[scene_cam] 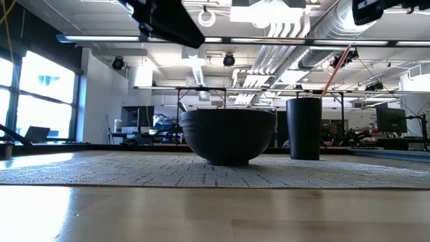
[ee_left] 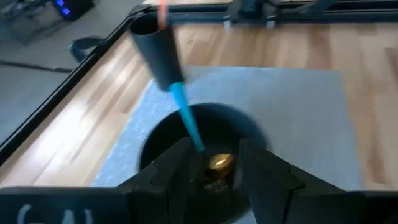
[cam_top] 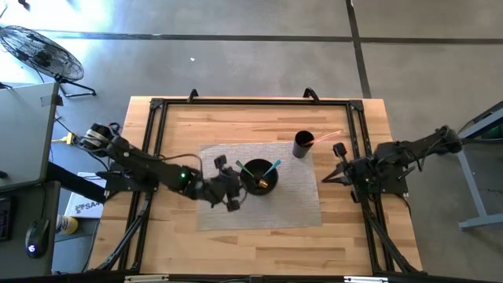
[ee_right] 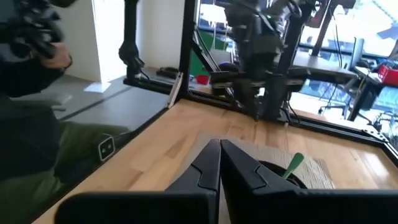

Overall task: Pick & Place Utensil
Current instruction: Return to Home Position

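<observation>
The left gripper (cam_top: 237, 186) hangs at 9 o'clock of the black bowl (cam_top: 250, 165), fingers (ee_left: 177, 174) spread apart, grasping nothing. The blue fork (cam_top: 272, 167) leans inside the bowl, handle toward 2 o'clock. Farther at 2 o'clock the black cup (cam_top: 303, 145) stands upright on the gray mat (cam_top: 299, 206), holding the orange straw (cam_top: 325, 137). At 3 o'clock, the right gripper (cam_top: 326, 178) is pressed closed, empty.
</observation>
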